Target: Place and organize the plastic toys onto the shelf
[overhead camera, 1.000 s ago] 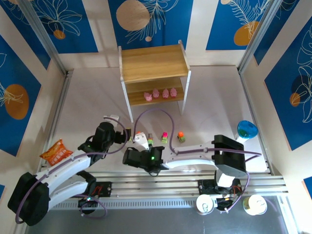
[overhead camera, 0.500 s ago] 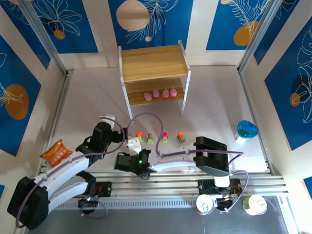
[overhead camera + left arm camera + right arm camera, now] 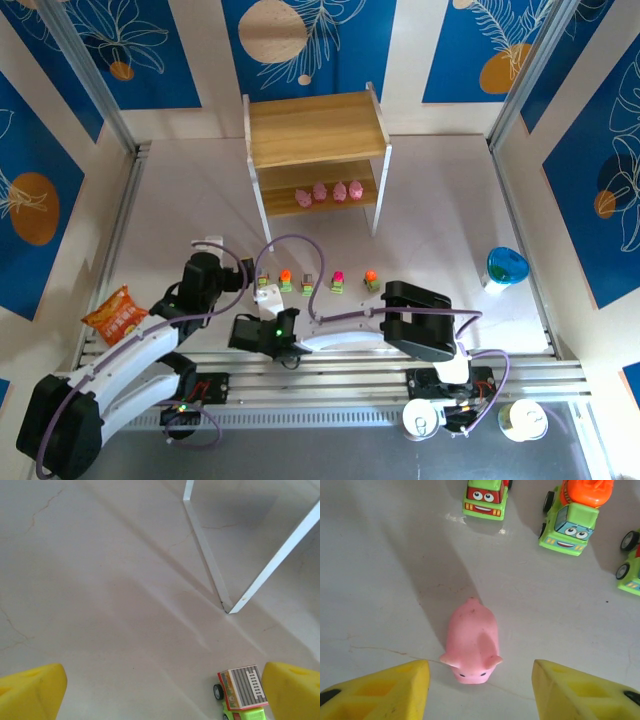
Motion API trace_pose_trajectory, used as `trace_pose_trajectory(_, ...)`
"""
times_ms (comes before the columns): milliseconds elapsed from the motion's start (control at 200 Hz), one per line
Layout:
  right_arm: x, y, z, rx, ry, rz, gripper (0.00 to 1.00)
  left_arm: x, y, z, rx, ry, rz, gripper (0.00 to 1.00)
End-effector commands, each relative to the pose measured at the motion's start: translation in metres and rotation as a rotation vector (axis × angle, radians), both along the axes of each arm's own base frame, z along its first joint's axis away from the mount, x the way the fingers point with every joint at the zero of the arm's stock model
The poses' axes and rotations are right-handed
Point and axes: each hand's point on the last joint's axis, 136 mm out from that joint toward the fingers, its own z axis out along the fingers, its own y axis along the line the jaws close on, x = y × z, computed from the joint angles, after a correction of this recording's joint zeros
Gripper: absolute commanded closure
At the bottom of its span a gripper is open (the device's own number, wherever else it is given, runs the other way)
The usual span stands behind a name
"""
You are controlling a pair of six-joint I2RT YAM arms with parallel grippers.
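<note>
Top external view, contents listed left to right

1. Orange snack bag (image 3: 115,312): near-left part of the table (image 3: 450,200), well apart from every toy.

2. Left gripper (image 3: 162,692): over the table, just left of the row of trucks (image 3: 308,284), pointed far-right. Its wrist view shows both yellow fingers (image 3: 32,690) spread wide with bare tabletop between them: released, holding nothing. The grey-topped truck (image 3: 242,692) at the left end of the row stands just beside the right-hand finger, apart from it.

3. Loose pig (image 3: 470,647): pink, lying on the table on the near side of the row's left end, face turned toward the right wrist camera. From above it is hidden under the wrist; the pale blob there is the gripper's own camera mount.

4. Right gripper (image 3: 480,682): its arm lies across the near table from the right base to the left end of the row. One yellow finger stands on either side of the loose pig, with a gap on both sides: unclenched, grasping nothing.

5. Row of trucks, detail: five green-yellow trucks in one left-to-right line on the table, between the arms and the shelf (image 3: 315,130). Their tops run grey, orange, grey, pink, orange.

6. Shelf, detail: two light wooden tiers with white sides, far centre of the table. Four pink pigs (image 3: 320,190) stand side by side on the lower tier.

7. Blue cup (image 3: 505,268): right side of the table, well apart from the trucks and the shelf
</note>
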Motion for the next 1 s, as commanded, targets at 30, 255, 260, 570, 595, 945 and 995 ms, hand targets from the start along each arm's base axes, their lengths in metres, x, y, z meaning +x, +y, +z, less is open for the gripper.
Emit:
trace_pose_trajectory(30,0.002,0.011,-0.004,0.007,0.008,0.006,0.45,-0.002,0.006,-0.004,-0.022,0.013,0.028,0.00)
trace_pose_trajectory(255,0.006,0.012,-0.014,-0.008,0.021,0.003,0.47,-0.001,0.005,-0.005,-0.034,0.018,0.025,0.00)
trace_pose_trajectory(260,0.006,0.012,-0.014,-0.008,0.021,0.002,0.47,-0.001,0.005,-0.005,-0.035,0.018,0.025,0.00)
trace_pose_trajectory(570,0.009,0.010,-0.023,-0.035,0.024,-0.002,0.53,-0.001,0.005,-0.006,-0.040,0.020,0.022,0.00)
trace_pose_trajectory(595,0.010,0.010,-0.023,-0.036,0.024,-0.003,0.53,-0.001,0.005,-0.006,-0.041,0.021,0.022,0.00)
trace_pose_trajectory(945,0.009,0.010,-0.026,-0.047,0.024,0.007,0.63,0.000,0.002,-0.008,-0.044,0.031,0.010,0.00)
trace_pose_trajectory(995,0.009,0.009,-0.025,-0.045,0.021,0.004,0.64,0.000,0.002,-0.009,-0.043,0.033,0.008,0.00)
